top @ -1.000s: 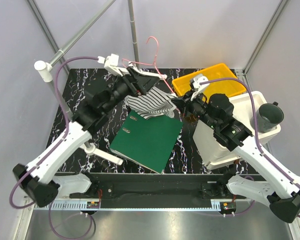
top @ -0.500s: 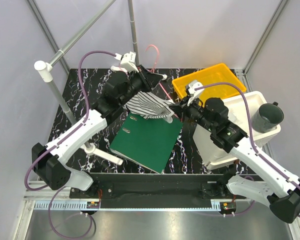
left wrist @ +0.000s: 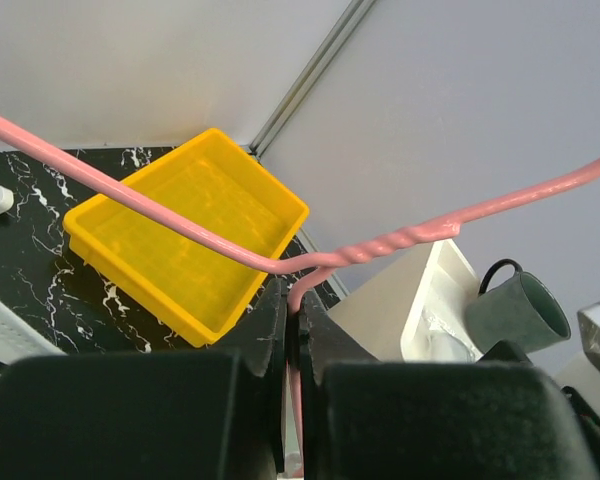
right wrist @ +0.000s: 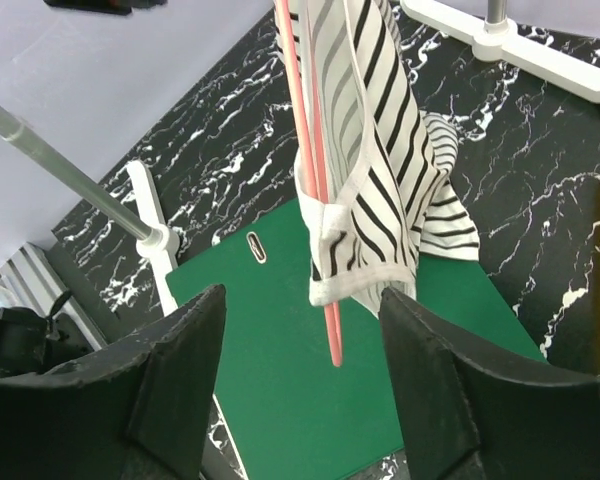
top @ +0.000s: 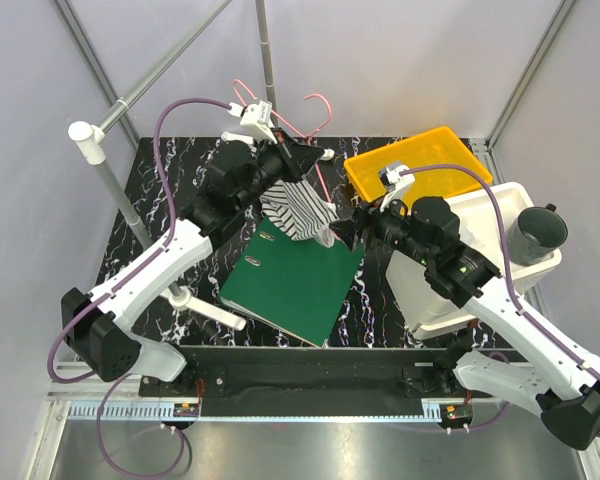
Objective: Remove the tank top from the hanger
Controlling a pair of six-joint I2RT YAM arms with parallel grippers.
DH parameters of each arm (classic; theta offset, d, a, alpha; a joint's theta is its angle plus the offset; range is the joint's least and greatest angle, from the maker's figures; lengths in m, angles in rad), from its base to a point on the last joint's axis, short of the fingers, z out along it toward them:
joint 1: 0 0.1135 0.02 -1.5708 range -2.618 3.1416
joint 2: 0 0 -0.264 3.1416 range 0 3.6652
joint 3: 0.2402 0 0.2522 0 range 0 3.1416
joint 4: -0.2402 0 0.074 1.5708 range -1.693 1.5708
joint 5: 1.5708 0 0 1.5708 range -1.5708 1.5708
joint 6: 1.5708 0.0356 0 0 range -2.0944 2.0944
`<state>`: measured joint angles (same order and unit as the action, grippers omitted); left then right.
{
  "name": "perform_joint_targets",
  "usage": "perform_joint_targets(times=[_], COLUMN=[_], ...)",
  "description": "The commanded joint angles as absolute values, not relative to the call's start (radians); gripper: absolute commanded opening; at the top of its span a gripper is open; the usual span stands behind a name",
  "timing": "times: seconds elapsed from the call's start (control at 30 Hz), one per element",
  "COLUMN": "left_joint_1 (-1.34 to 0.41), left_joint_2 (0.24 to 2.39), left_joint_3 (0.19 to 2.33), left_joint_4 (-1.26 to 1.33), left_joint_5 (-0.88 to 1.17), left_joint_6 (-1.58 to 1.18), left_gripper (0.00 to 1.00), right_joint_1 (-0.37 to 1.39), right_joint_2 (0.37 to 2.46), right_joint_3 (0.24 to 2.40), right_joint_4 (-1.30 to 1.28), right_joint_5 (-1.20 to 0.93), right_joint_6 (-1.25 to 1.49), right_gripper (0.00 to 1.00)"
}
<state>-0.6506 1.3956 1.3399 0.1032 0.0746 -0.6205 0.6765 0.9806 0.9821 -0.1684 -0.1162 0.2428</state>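
Note:
The pink hanger [top: 322, 102] is held up over the back of the table, tilted on edge. My left gripper [top: 305, 158] is shut on its wire; in the left wrist view the jaws [left wrist: 298, 292] pinch the pink wire [left wrist: 400, 240] just below its twisted neck. The striped tank top [top: 300, 208] still hangs on the hanger, drooping toward the green binder [top: 295, 285]. My right gripper [top: 342, 232] is open beside the garment's lower right edge. In the right wrist view the tank top [right wrist: 375, 190] and the hanger's pink end [right wrist: 332, 345] hang between the spread fingers [right wrist: 405, 330], touching neither.
A yellow tray [top: 420, 165] sits at the back right. A white bin [top: 480, 215] with a dark cup [top: 535, 232] stands at the right. A grey rail [top: 160, 70] and its stand [top: 110, 190] occupy the left, with the stand's white foot [top: 210, 310] near the binder.
My left gripper closed on the hanger and tipped it up. My right gripper opened, letting go of the tank top, which now hangs narrower and straight down.

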Motion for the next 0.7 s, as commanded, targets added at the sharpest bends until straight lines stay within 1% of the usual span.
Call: perform_joint_targets(times=[0.0, 0.03, 0.1, 0.13, 0.27, 0.37, 0.43, 0.47, 0.53, 0.57, 0.63, 0.67], left_joint_1=[-0.652, -0.65, -0.652, -0.652, -0.652, -0.657, -0.658, -0.658, -0.66, -0.658, -0.66, -0.661], left_joint_2=[1.345, 1.344, 1.342, 1.339, 1.328, 1.322, 1.325, 1.325, 1.328, 1.328, 1.328, 1.33], left_joint_3=[1.356, 1.356, 1.353, 1.351, 1.344, 1.339, 1.338, 1.338, 1.339, 1.339, 1.338, 1.338], left_joint_4=[0.176, 0.176, 0.178, 0.178, 0.181, 0.186, 0.187, 0.189, 0.189, 0.189, 0.19, 0.19], left_joint_5=[0.074, 0.078, 0.087, 0.089, 0.092, 0.094, 0.094, 0.095, 0.097, 0.098, 0.097, 0.094], left_joint_6=[-0.575, -0.577, -0.58, -0.578, -0.581, -0.58, -0.58, -0.58, -0.581, -0.58, -0.578, -0.577], left_gripper=[0.0, 0.0, 0.0, 0.0, 0.0, 0.0, 0.0, 0.0, 0.0, 0.0, 0.0, 0.0], right_joint_1=[0.675, 0.675, 0.675, 0.675, 0.676, 0.675, 0.675, 0.676, 0.675, 0.675, 0.675, 0.675], right_joint_2=[1.008, 1.015, 1.026, 1.029, 1.052, 1.063, 1.066, 1.068, 1.071, 1.074, 1.077, 1.077], right_joint_3=[1.071, 1.077, 1.083, 1.085, 1.094, 1.097, 1.092, 1.091, 1.088, 1.088, 1.086, 1.085], right_joint_4=[-0.182, -0.187, -0.187, -0.187, -0.178, -0.175, -0.167, -0.164, -0.16, -0.156, -0.155, -0.153], right_joint_5=[-0.11, -0.104, -0.095, -0.095, -0.1, -0.106, -0.1, -0.095, -0.092, -0.092, -0.094, -0.087], right_joint_6=[0.256, 0.25, 0.249, 0.247, 0.248, 0.247, 0.245, 0.242, 0.239, 0.241, 0.239, 0.238], right_gripper=[0.67, 0.6, 0.54, 0.47, 0.44, 0.37, 0.36, 0.31, 0.29, 0.22, 0.16, 0.08])
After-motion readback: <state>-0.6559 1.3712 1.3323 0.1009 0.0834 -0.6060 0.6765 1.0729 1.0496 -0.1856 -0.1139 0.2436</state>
